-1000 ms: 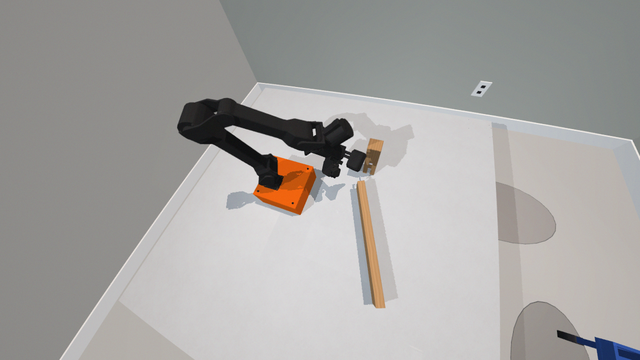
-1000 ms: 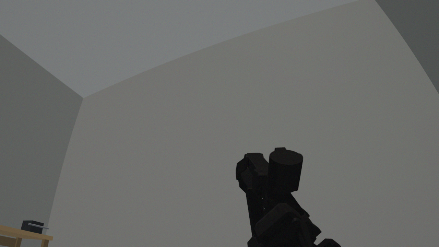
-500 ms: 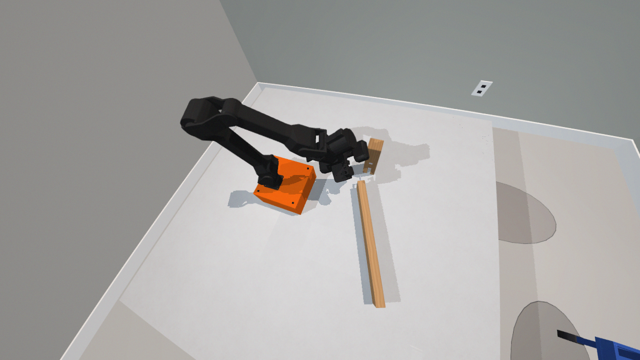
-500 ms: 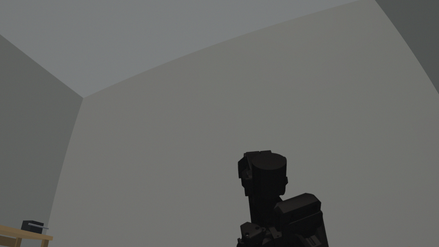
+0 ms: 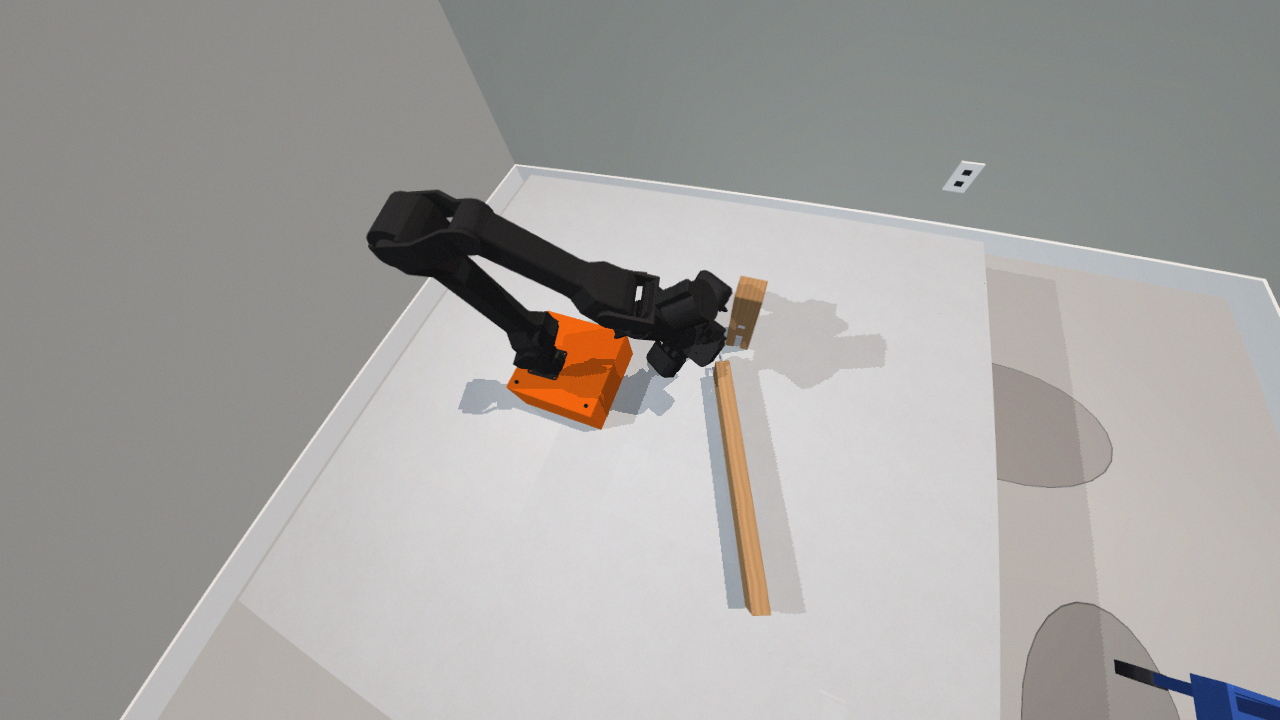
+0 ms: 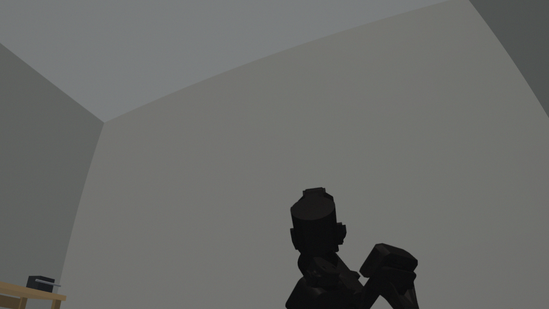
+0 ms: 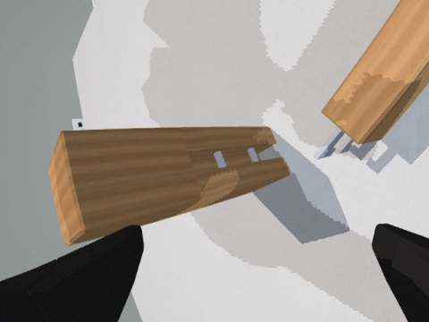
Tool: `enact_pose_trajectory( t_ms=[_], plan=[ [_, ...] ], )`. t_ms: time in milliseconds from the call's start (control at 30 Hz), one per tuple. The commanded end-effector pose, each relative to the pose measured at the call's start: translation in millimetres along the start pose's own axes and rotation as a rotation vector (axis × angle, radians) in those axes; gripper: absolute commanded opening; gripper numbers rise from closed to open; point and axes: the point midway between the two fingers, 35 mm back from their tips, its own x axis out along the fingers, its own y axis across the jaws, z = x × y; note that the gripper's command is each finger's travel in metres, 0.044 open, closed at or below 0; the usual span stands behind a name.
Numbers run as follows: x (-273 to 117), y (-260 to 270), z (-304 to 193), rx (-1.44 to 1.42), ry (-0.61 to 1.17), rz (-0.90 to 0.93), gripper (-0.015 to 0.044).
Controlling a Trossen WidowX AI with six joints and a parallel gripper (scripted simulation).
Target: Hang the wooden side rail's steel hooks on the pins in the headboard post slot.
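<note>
Our fingers stand wide apart, released. We see the rail (image 5: 742, 492) (image 7: 380, 72) unhooked, near the post (image 5: 747, 313) (image 7: 134, 179).

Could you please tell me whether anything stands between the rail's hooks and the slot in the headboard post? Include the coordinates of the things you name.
Nothing visible does: in the wrist view, only a gap separates the hooks (image 7: 330, 144) from the slotted end of the post (image 7: 134, 172) (image 5: 746, 311).

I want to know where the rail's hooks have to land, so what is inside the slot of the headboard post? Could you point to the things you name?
Inside the slot of the headboard post (image 5: 750, 302) (image 7: 130, 174), two pale pins (image 7: 220, 159) (image 7: 253, 155) show; no hook sits there. The slot's walls cover the pins' ends.
</note>
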Motion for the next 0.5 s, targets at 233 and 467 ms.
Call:
enact_pose_trajectory(
  t_ms=[233, 467],
  plan=[
    [-5, -8, 20, -0.908, -0.007, 0.107, 0.0440],
    [-8, -13, 28, -1.269, -0.045, 0.148, 0.0440]
  ],
)
